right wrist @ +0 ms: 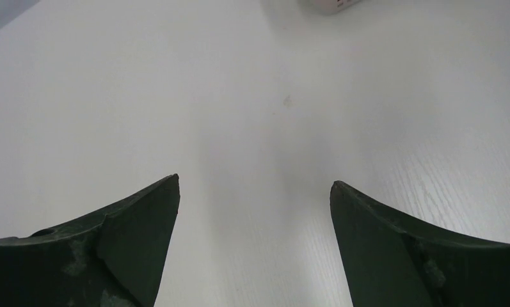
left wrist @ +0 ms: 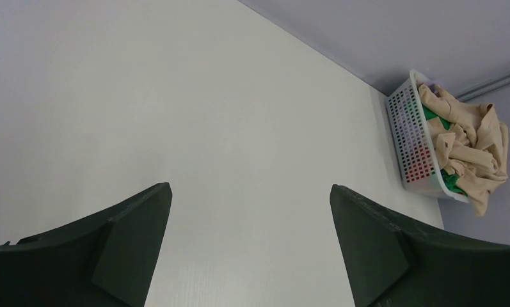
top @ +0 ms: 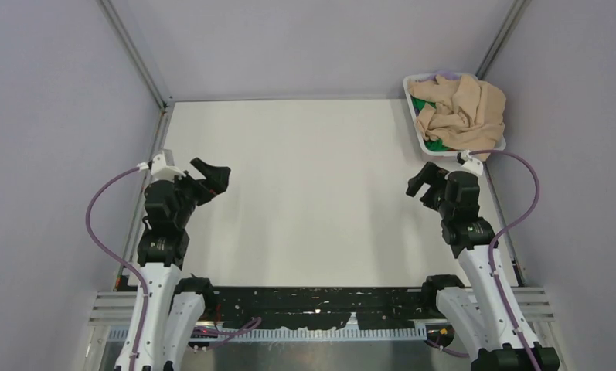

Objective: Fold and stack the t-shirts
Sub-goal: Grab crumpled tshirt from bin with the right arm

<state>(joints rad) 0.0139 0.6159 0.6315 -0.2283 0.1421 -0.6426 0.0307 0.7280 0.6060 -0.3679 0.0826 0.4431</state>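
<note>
A large beige-tan t-shirt [top: 463,112] lies crumpled on top of a white slatted basket [top: 415,116] at the table's far right corner. A bright green t-shirt [top: 423,105] shows under it, and a bit of pale lilac cloth [top: 444,76] at the far rim. In the left wrist view the beige shirt [left wrist: 470,144] and green cloth [left wrist: 434,118] fill the basket [left wrist: 409,137], and red shows through its holes. My left gripper [top: 212,176] is open and empty at the table's left. My right gripper [top: 418,182] is open and empty, just in front of the basket.
The white table [top: 312,193] is bounded by grey walls at the back and both sides. A black rail with cables runs along the near edge [top: 320,301]. A corner of the basket [right wrist: 332,5] shows at the top of the right wrist view.
</note>
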